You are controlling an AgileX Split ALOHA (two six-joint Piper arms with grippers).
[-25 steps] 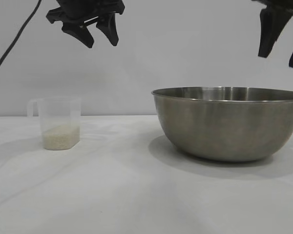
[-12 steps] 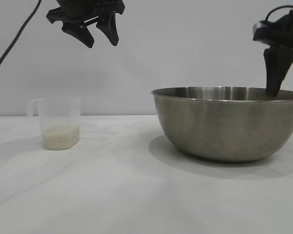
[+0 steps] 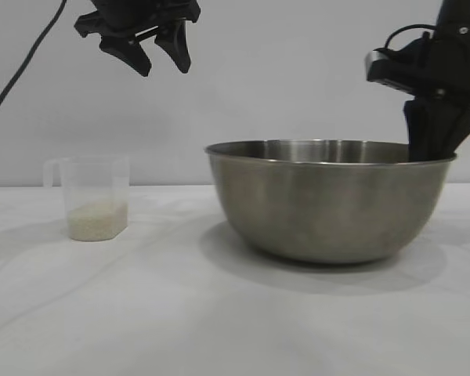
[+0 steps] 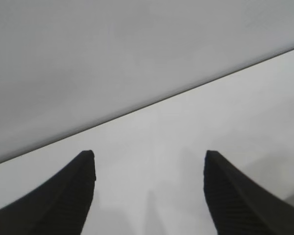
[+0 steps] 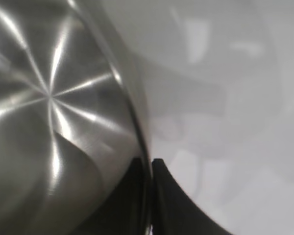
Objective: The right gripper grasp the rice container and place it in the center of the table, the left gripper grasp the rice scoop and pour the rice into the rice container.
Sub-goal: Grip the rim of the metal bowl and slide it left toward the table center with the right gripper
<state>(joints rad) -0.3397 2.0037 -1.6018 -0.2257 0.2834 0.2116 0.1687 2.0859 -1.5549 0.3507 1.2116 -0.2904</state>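
Note:
The rice container [image 3: 329, 204], a wide brushed-steel bowl, stands on the white table [image 3: 219, 313] right of the middle. My right gripper [image 3: 431, 150] is shut on its right rim, one finger inside the wall and one outside; the right wrist view shows the rim [image 5: 137, 117] pinched in the right gripper [image 5: 148, 164]. At the left stands the rice scoop [image 3: 96, 197], a clear plastic cup with rice [image 3: 98, 222] in its bottom. My left gripper [image 3: 158, 56] hangs high above the scoop, open, nothing between its fingers [image 4: 78, 196].
A black cable [image 3: 23, 66] runs down at the far left. A plain pale wall stands behind the table. Bare cloth [image 3: 168, 235] lies between the scoop and the bowl.
My right gripper came down onto the bowl's right rim and shut on it. The bowl has since slid leftward. The left gripper and the scoop stayed put.

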